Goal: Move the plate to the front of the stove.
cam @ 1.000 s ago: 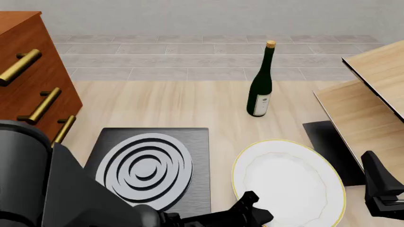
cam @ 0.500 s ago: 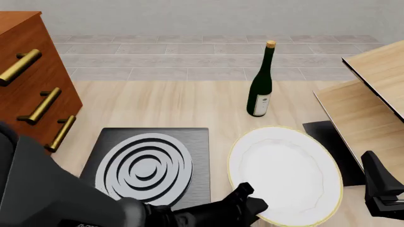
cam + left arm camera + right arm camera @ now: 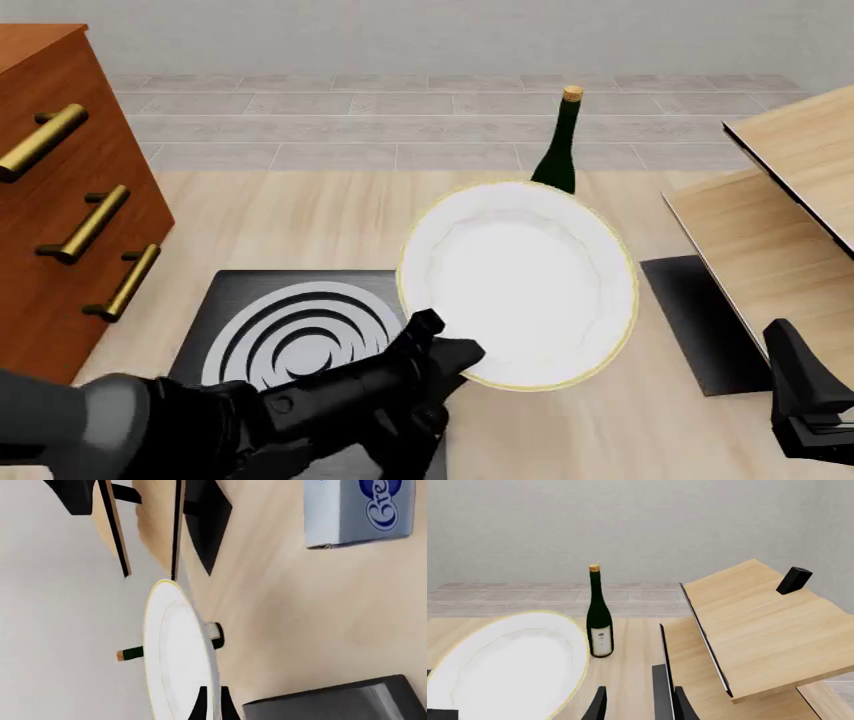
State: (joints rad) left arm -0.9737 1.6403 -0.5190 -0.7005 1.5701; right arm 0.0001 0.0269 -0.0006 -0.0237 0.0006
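The white plate point(image 3: 521, 285) with its thin gold rim hangs tilted in the air, right of the stove point(image 3: 314, 340) and partly over its far right corner. My left gripper point(image 3: 447, 355) is shut on the plate's near-left rim. In the left wrist view the plate point(image 3: 177, 650) shows edge-on between the fingers point(image 3: 202, 705), with the stove's edge point(image 3: 340, 705) beside it. The stove is a black slab with silver rings, its near part hidden by my left arm. My right gripper point(image 3: 805, 400) sits open at the near right, holding nothing. Its wrist view shows the plate point(image 3: 507, 665).
A green wine bottle point(image 3: 561, 140) stands behind the plate, its lower half hidden. A wooden drawer cabinet point(image 3: 67, 200) is at the left, a wooden rack point(image 3: 787, 200) at the right, with a plain black mat point(image 3: 701, 320) beside it. A blue-and-white box point(image 3: 357, 510) lies on the table.
The plate has been lifted off the table and carried left and away from me, and now covers the bottle's base. My left arm moved with it. The right gripper stayed put.
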